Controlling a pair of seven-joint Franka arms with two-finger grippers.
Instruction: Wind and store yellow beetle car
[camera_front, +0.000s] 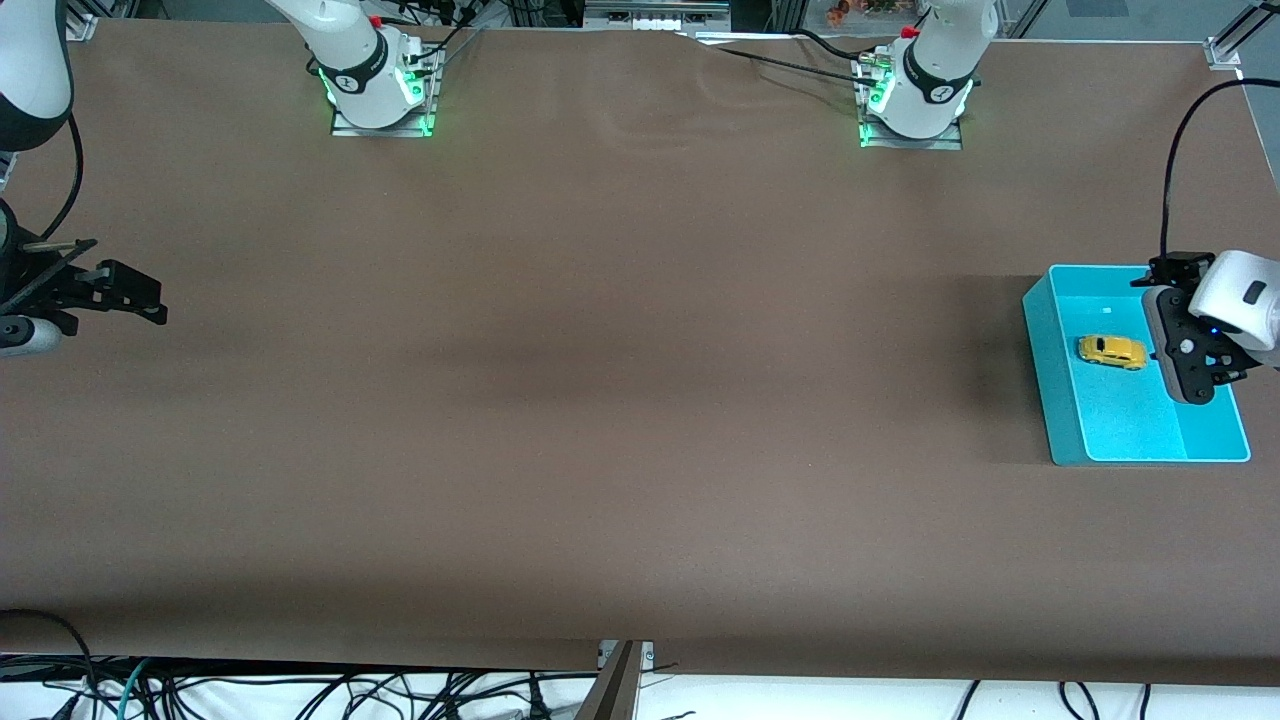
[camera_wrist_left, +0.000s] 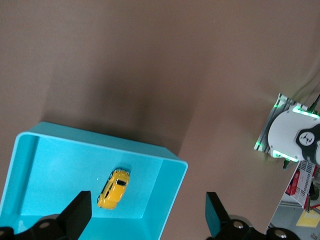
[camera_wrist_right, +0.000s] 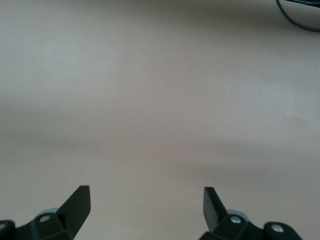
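Hovering over the blue bin (camera_front: 1040, 330) at the left arm's end of the table, my left gripper (camera_wrist_left: 147, 212) is wide open and holds nothing. The yellow beetle car (camera_front: 1112, 351) sits inside the bin on its wheels, so I think storing is done. I cannot tell if it was wound. Next I should lift clear without bumping the bin. My right gripper (camera_wrist_right: 146, 205) waits open and empty over bare table (camera_front: 600, 400).
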